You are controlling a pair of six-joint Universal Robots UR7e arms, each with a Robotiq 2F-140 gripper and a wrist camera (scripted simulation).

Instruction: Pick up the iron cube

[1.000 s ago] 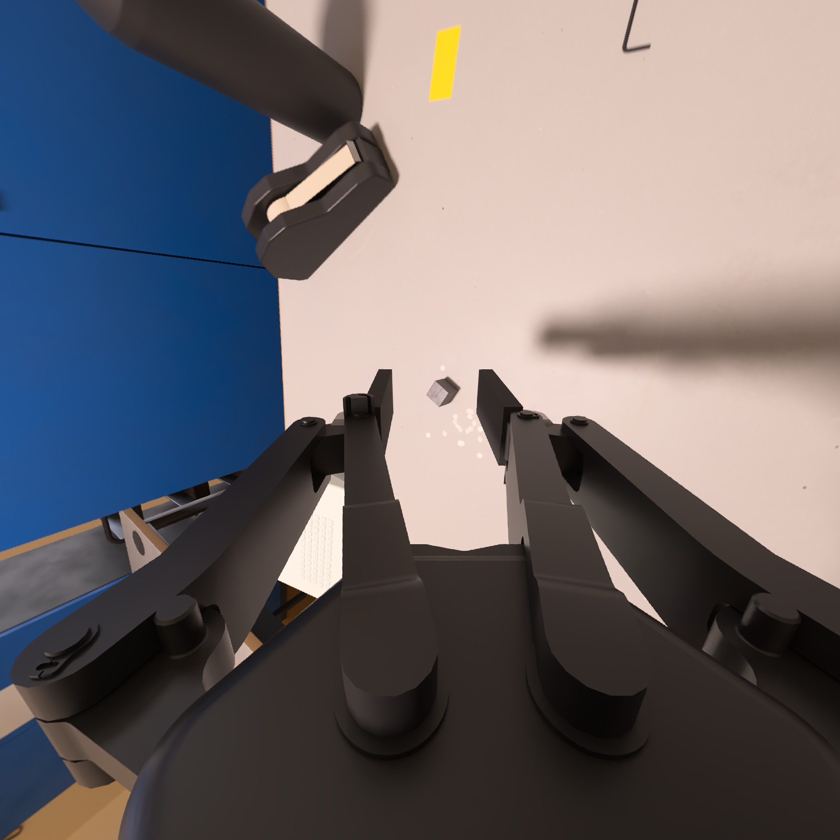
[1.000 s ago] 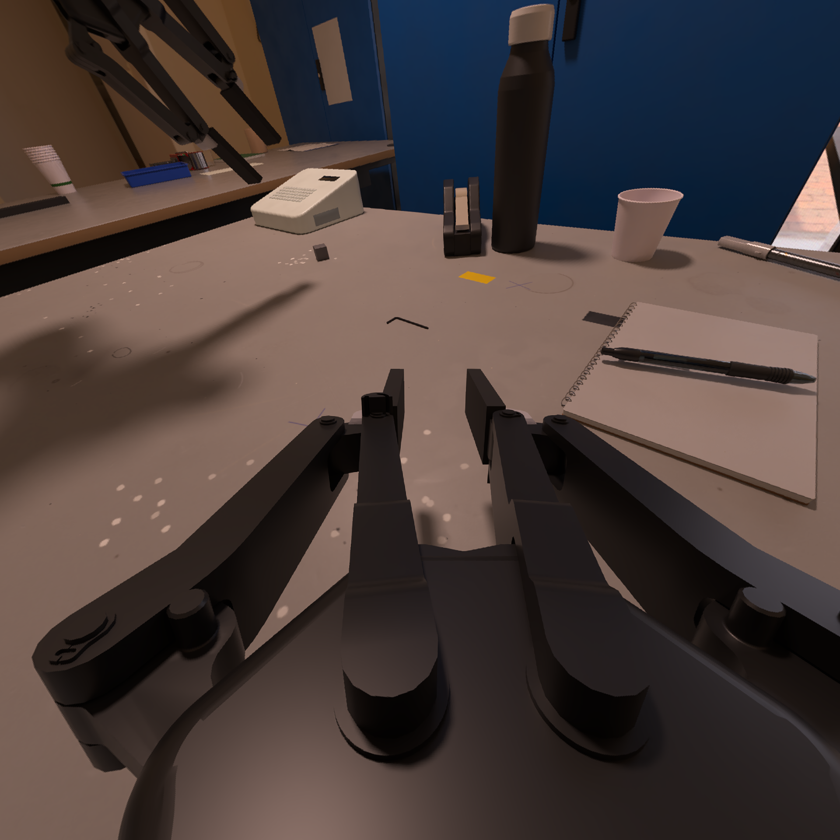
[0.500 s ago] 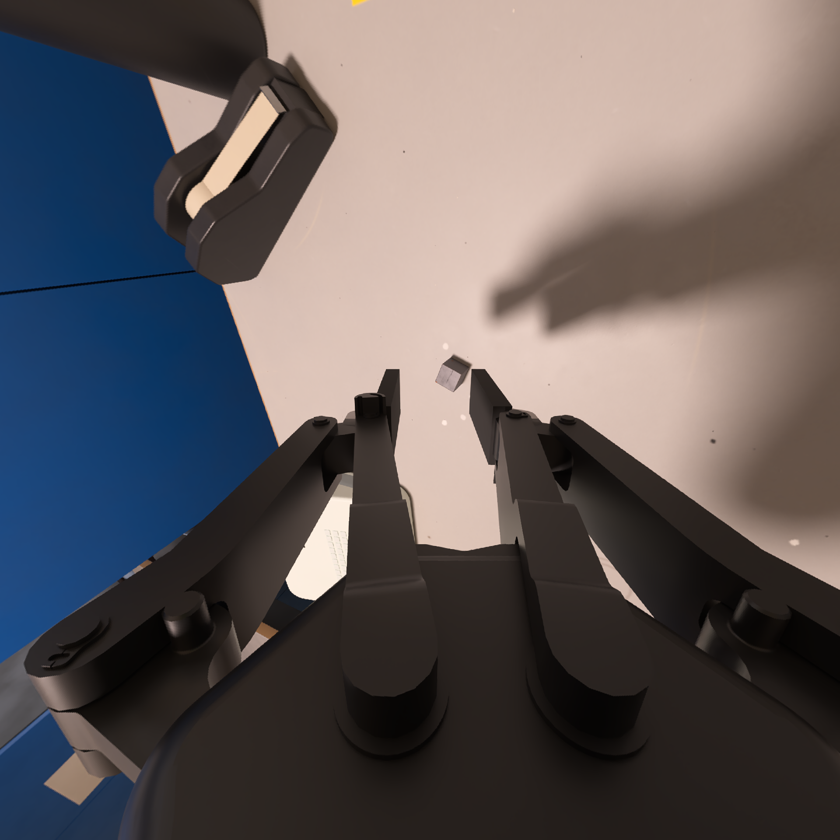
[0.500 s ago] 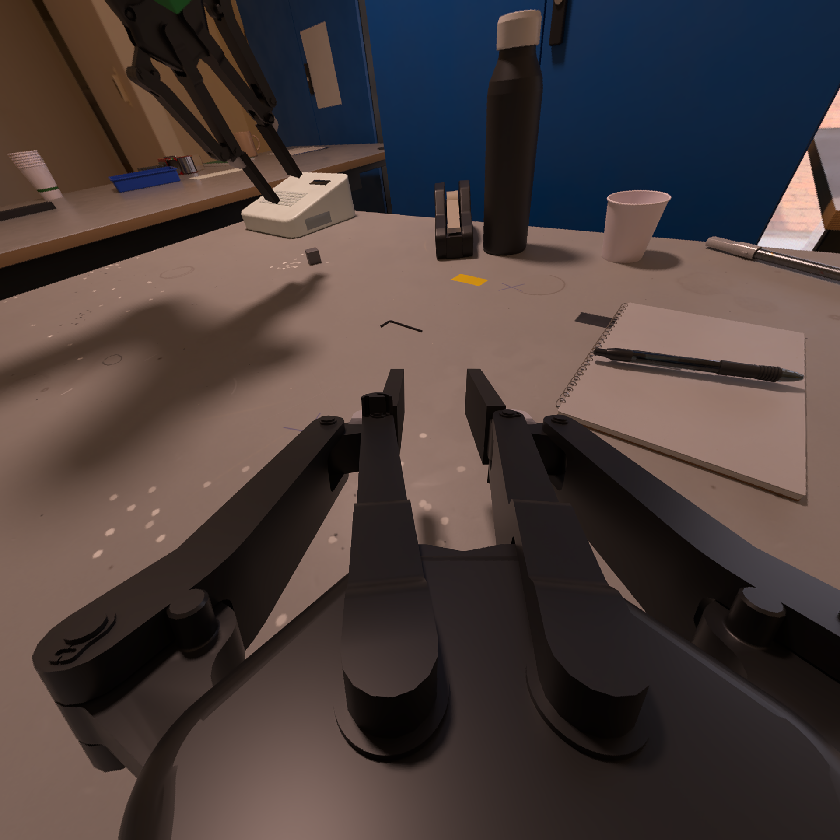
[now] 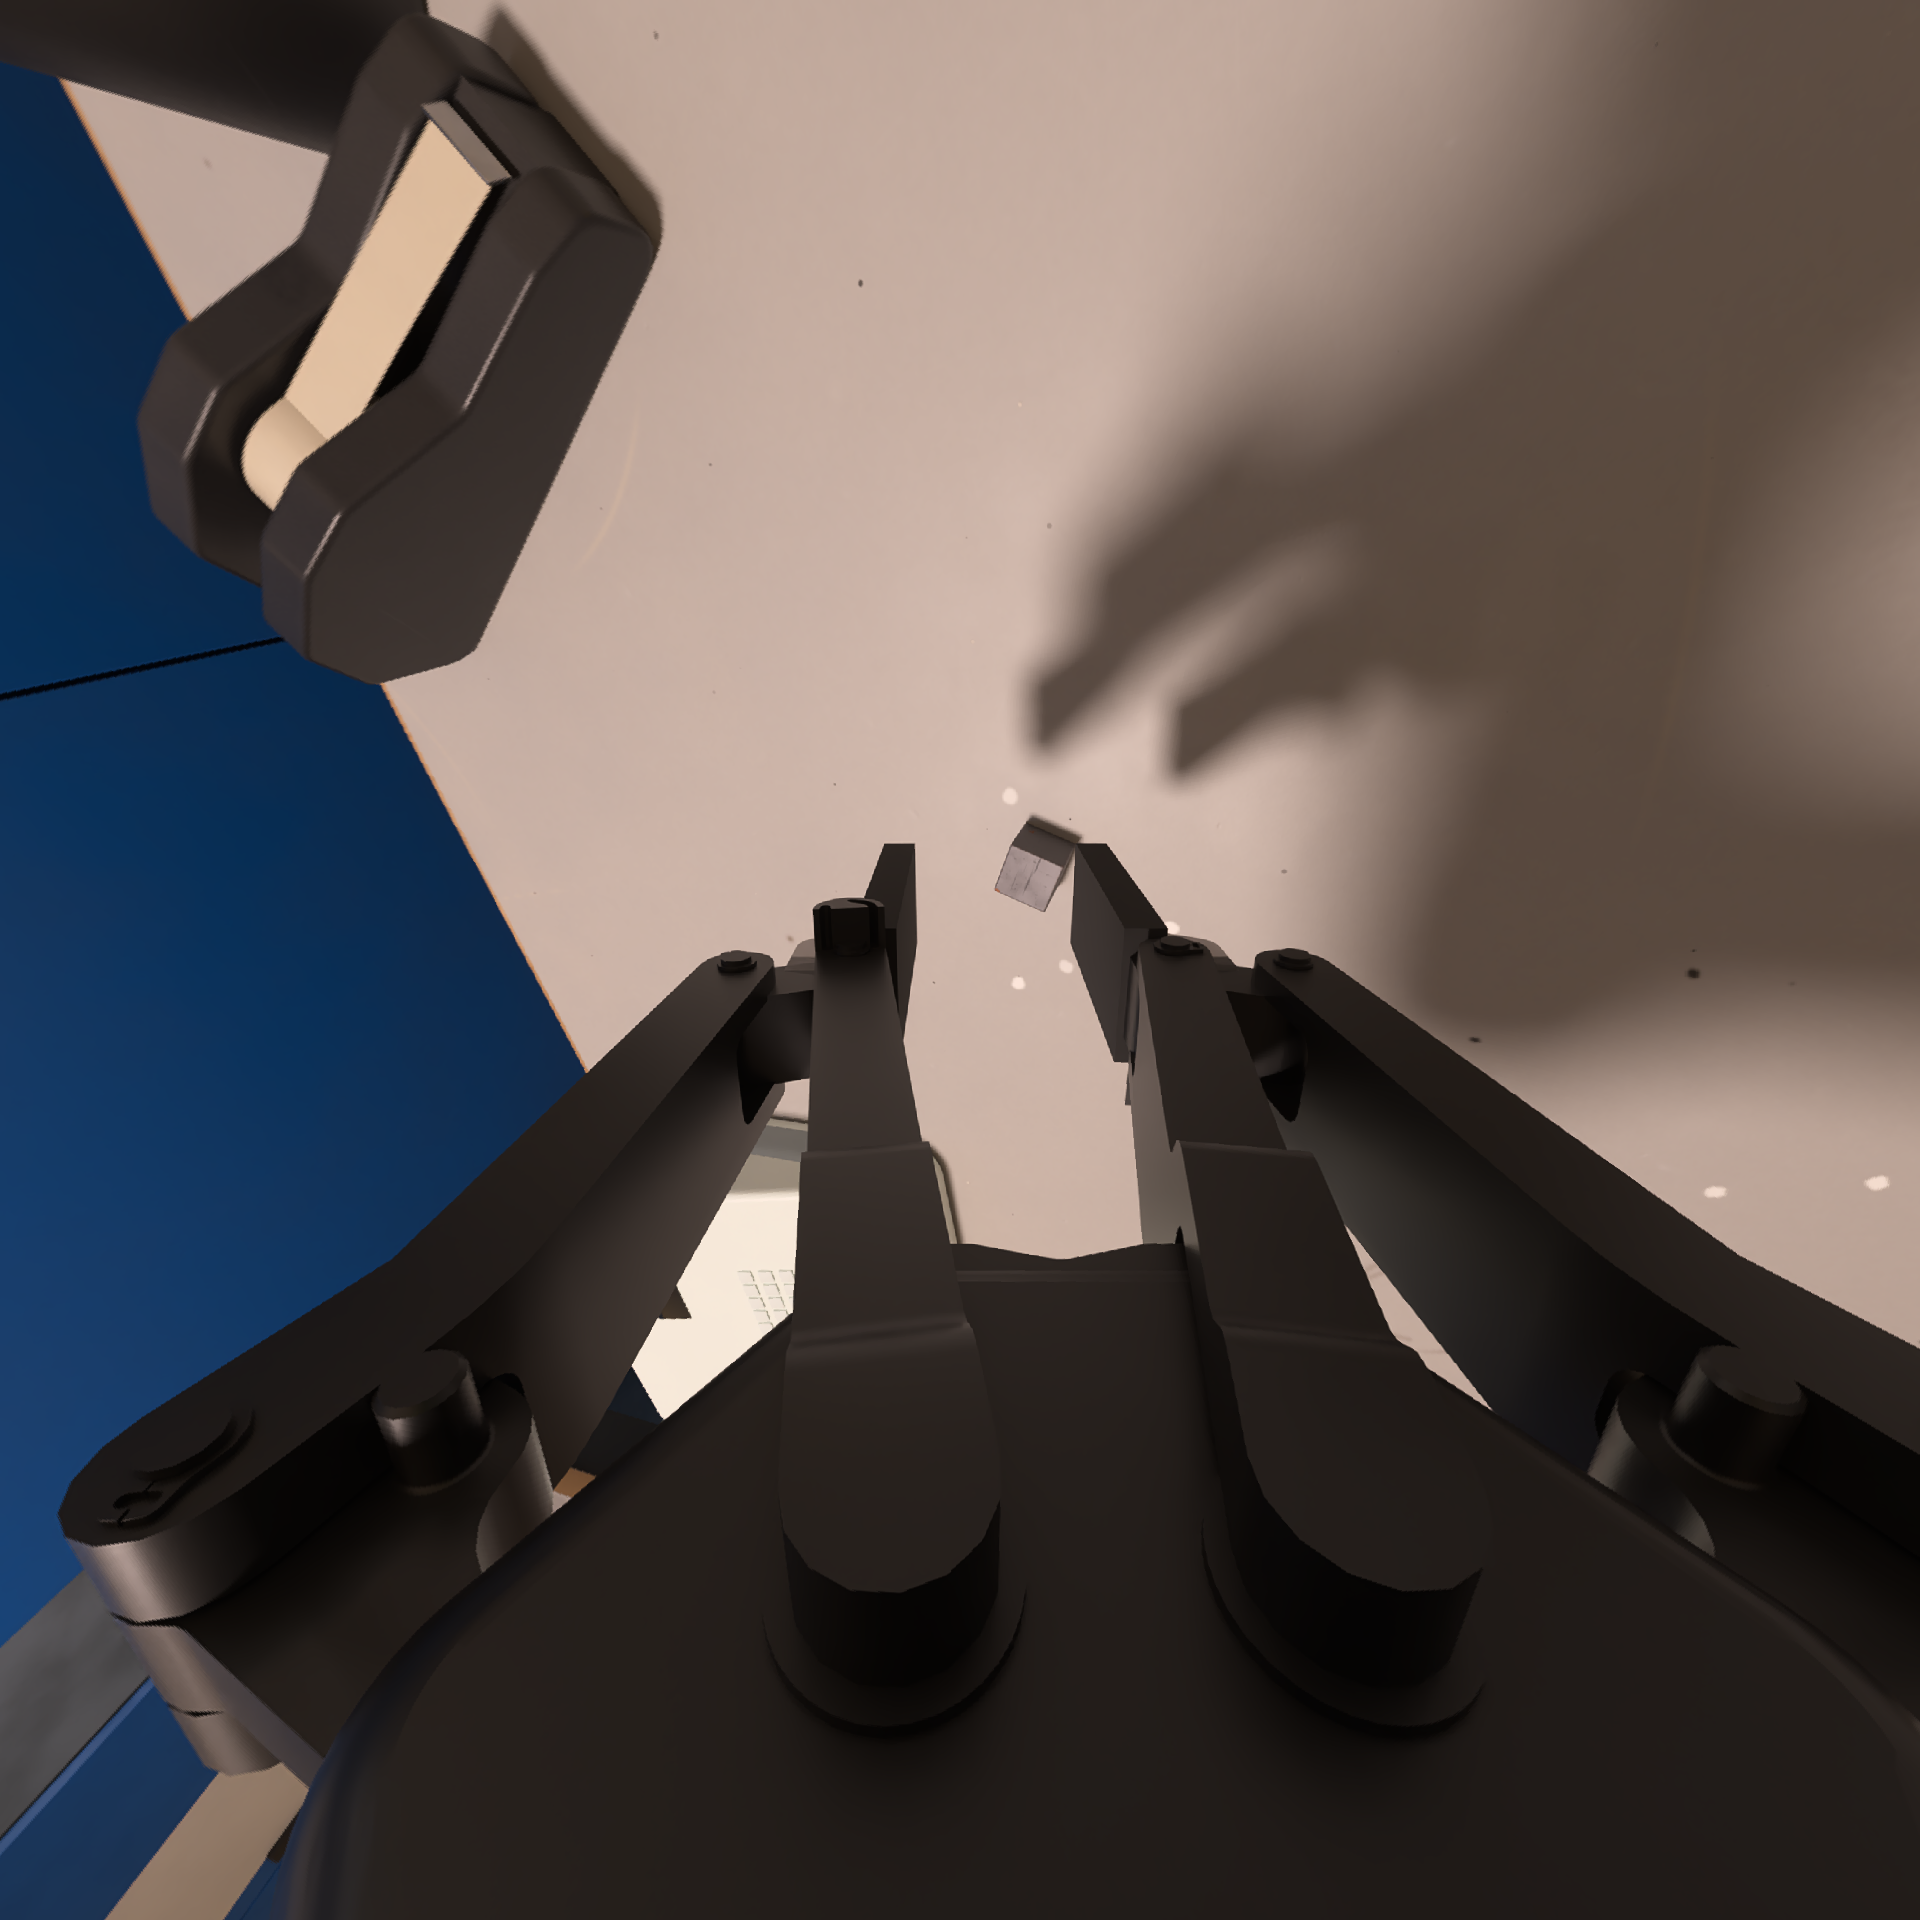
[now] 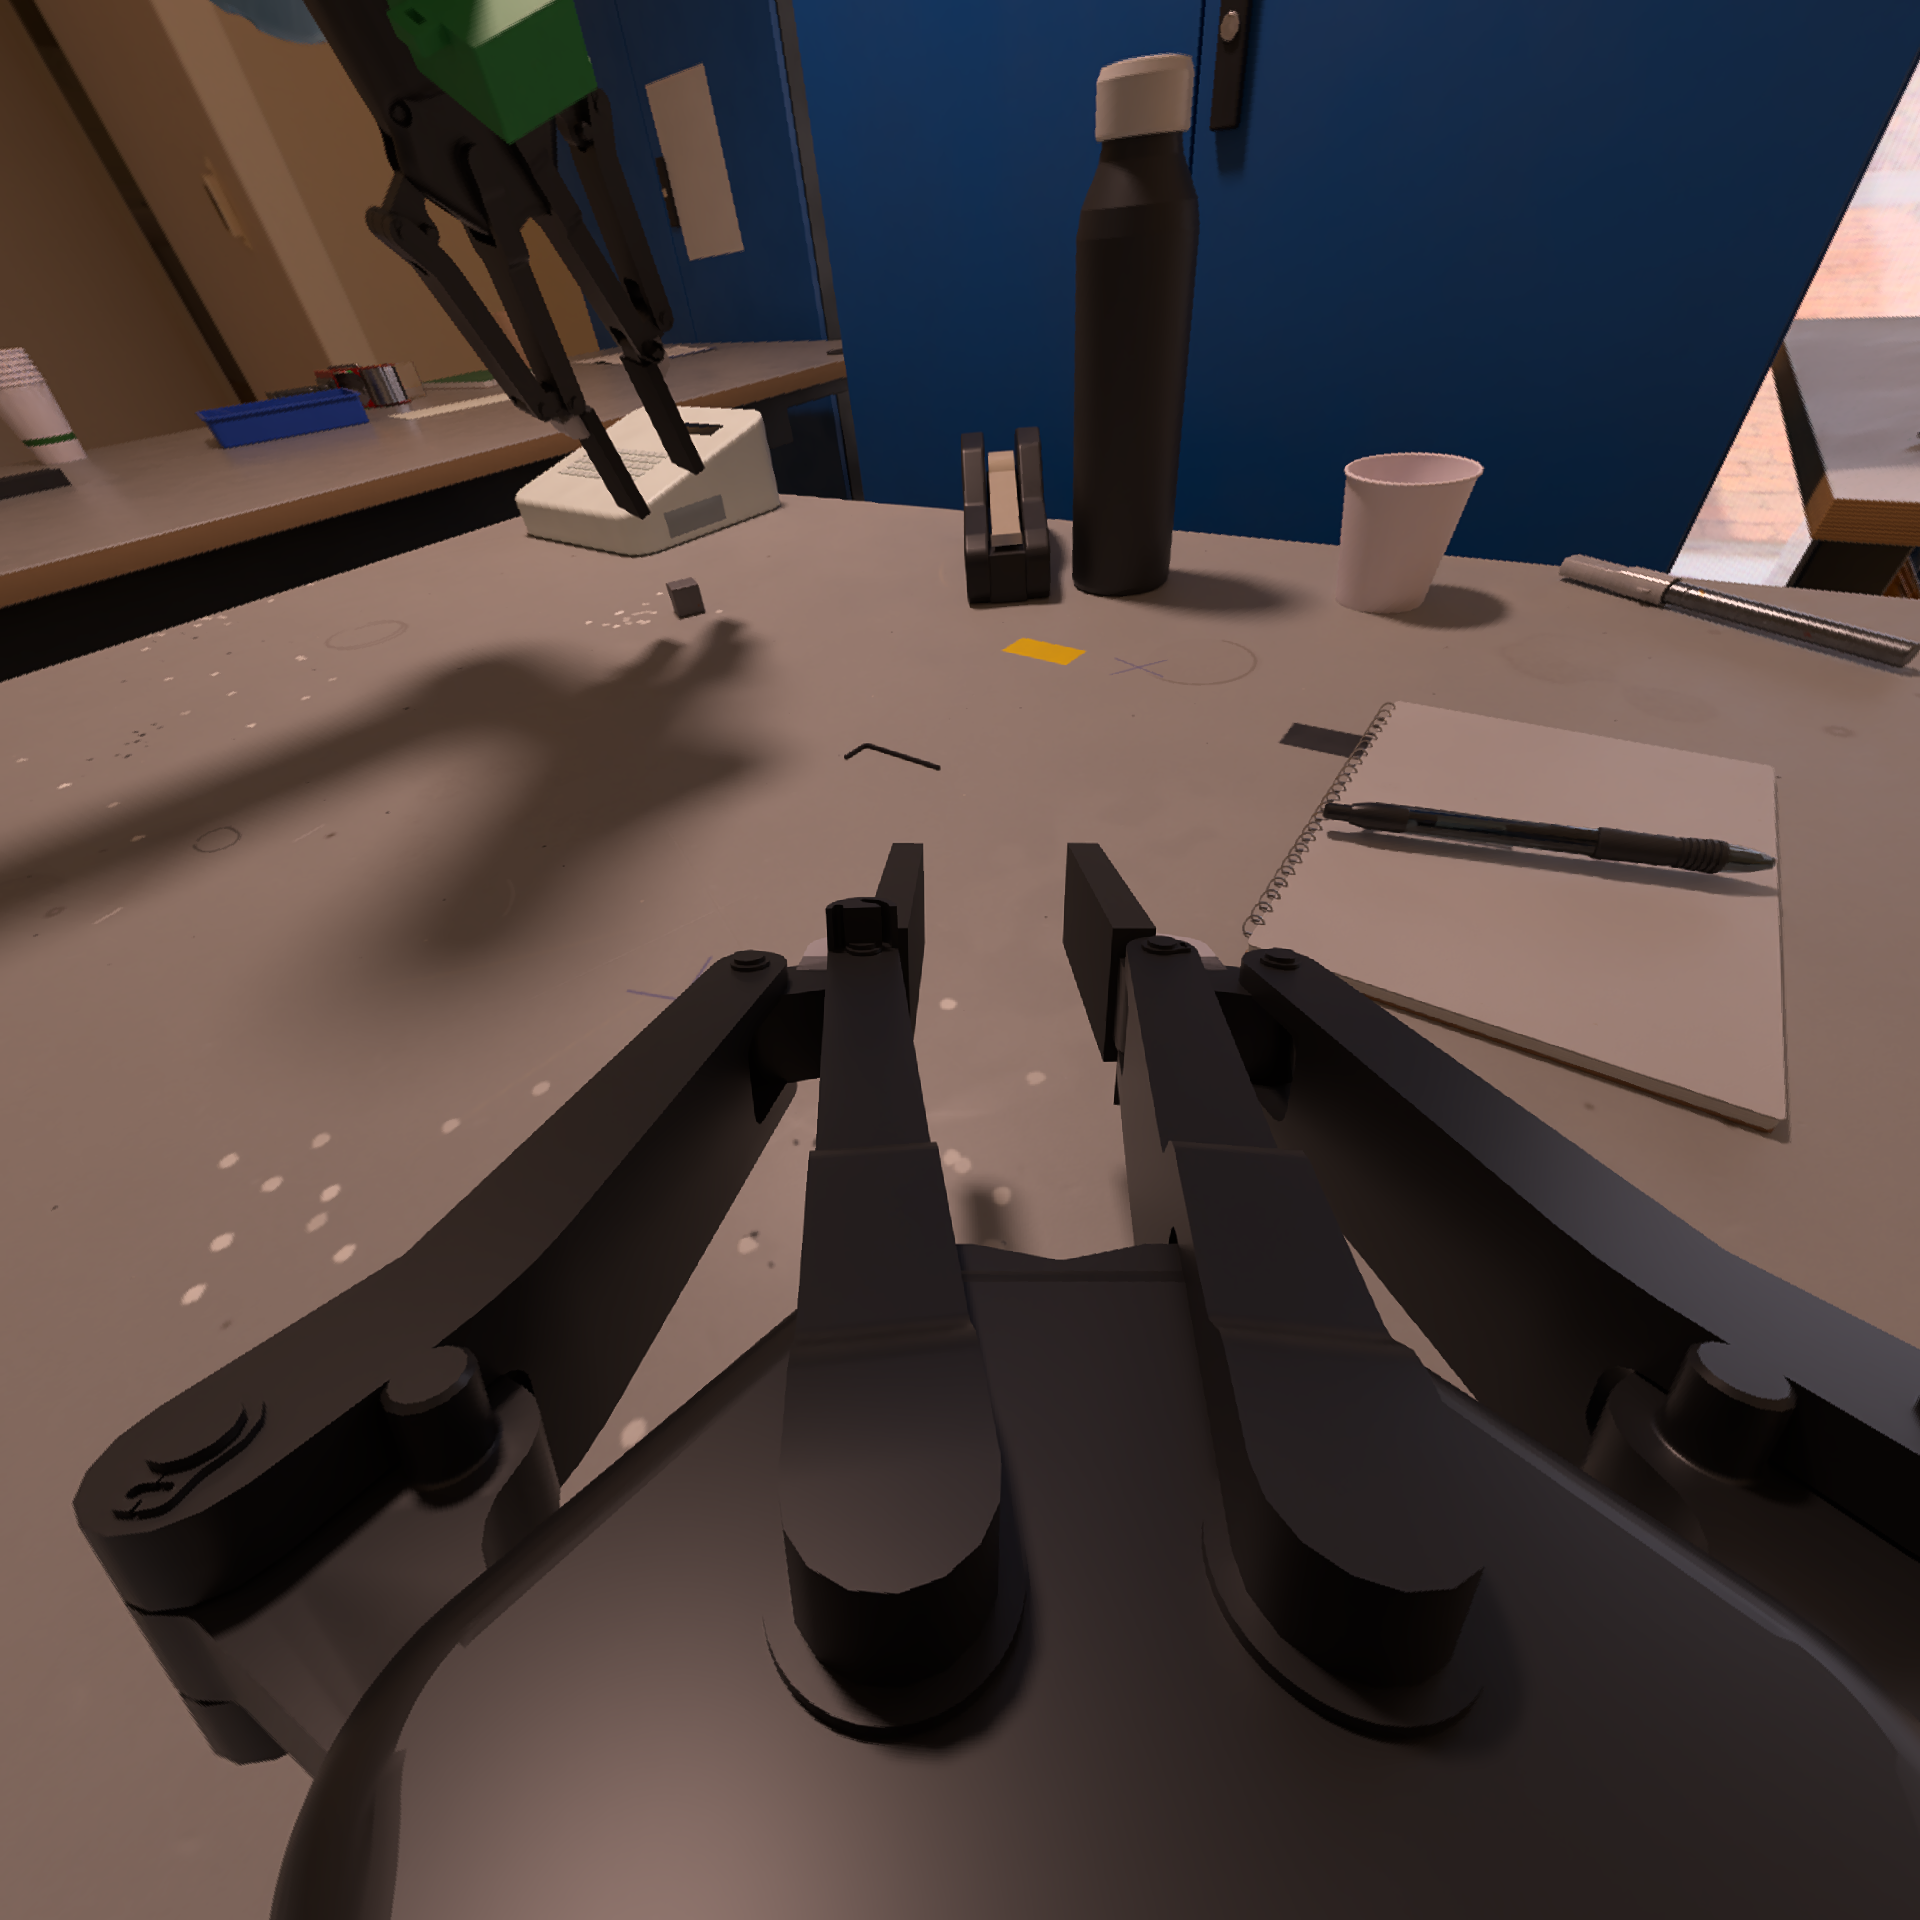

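The iron cube [image 5: 1031,871] is a small grey cube on the pale table. In the left wrist view it lies just beyond the fingertips, close to the right finger. My left gripper [image 5: 992,883] is open and empty above it. In the right wrist view the cube [image 6: 685,597] sits far left on the table, with the left gripper [image 6: 657,486] hanging open above and behind it. My right gripper [image 6: 992,883] is open and empty, low over the near table, far from the cube.
A black tape dispenser [image 5: 395,364] [image 6: 1003,520] and a tall black bottle [image 6: 1132,343] stand at the back. A white device [image 6: 655,488], paper cup [image 6: 1403,530], notebook [image 6: 1538,935] with pen [image 6: 1548,836], marker [image 6: 1735,613], hex key [image 6: 891,755] and yellow tag [image 6: 1042,651] lie around.
My left gripper has come down toward the cube, which now shows nearer its right finger. The dispenser looks larger. The right gripper has hardly moved.
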